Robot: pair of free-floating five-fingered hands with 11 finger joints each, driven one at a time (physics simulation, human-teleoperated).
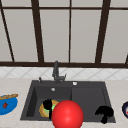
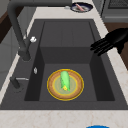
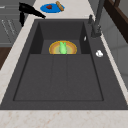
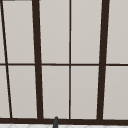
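Hands first: the left hand (image 1: pixel 47 106) is held out over the front edge of the black sink (image 1: pixel 30 100), nearest the yellow plate (image 2: pixel 53 86) in its deep left basin. On that plate lies a green vegetable (image 2: pixel 64 80), its long axis running left to right. Off to the right, the right hand (image 1: pixel 105 112) hovers over the drainer side, fingers loosely spread, holding nothing. A blue plate (image 1: pixel 7 105) sits on the desk (image 1: pixel 12 85).

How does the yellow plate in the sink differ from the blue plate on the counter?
The yellow plate lies down in the sink basin, while the blue plate sits on the counter to the sink's left. The yellow plate carries one green item; the blue plate carries a red piece and a tan stick. Both are round and lie flat.
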